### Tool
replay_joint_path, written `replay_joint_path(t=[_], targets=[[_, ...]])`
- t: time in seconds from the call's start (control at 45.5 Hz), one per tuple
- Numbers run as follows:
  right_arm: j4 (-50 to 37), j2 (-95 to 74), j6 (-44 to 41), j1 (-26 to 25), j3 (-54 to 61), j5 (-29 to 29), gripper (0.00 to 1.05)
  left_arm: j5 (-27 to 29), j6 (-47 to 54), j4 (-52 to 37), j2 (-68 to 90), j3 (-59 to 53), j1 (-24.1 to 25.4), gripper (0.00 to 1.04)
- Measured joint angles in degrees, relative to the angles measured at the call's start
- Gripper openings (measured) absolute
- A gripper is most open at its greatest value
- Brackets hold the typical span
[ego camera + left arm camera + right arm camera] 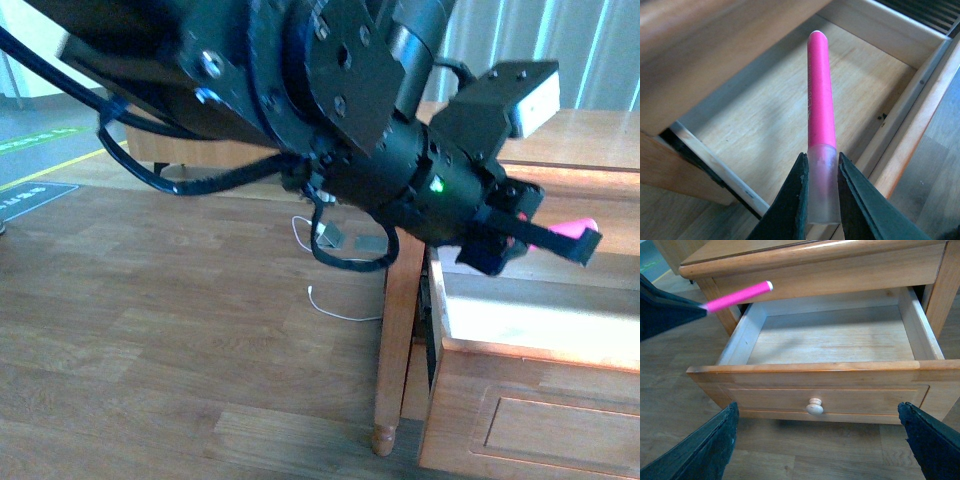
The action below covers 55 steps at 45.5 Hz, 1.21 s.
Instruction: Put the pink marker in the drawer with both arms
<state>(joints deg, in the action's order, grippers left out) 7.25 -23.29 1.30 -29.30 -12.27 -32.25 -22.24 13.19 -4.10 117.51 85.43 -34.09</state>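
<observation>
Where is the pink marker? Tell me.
In the left wrist view the pink marker is clamped by its pale cap end between the left gripper's fingers, in the air above the open drawer.

We looked over a brown wood-plank floor (pixel 150 330) in bright daylight. At the right stood a honey-coloured wooden dresser (pixel 600 135) on a turned leg (pixel 395 340), with pale, vertically striped curtains (pixel 580 40) behind it. A thin white cord (pixel 345 317) lay on the floor near that leg. Far left, we saw a dark mat (pixel 30 200) with white lettering and a yellow floor line (pixel 60 165). Another wooden piece (pixel 200 152) stood further back.
</observation>
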Motion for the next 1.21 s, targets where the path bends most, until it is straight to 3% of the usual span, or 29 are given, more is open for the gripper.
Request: replay_joint_path(t=[0.528,0.682,0.792,0.989,1.209], targets=[[0.0,0.0,0.0,0.0,0.0,0.0,0.96,2.6,-2.7,-0.7,6.5,3.6,-1.0,0.15],[0.0,0.0,0.0,0.0,0.0,0.0,0.96,3.1,-3.7,-2.2,6.4,3.4,-0.7,0.46],[0.0,0.0,0.0,0.0,0.0,0.0,0.96,4.7,-4.3,-3.1,5.7,2.2,-0.3,0.62],[0.0,0.0,0.0,0.0,0.0,0.0,0.96,14.7,-7.9,-8.7,-0.8,-3.9,1.6,1.00],[0.0,0.0,0.0,0.0,0.0,0.0,0.96,24.3,-11.1,-14.9,-11.8,-14.0,5.7,0.99]])
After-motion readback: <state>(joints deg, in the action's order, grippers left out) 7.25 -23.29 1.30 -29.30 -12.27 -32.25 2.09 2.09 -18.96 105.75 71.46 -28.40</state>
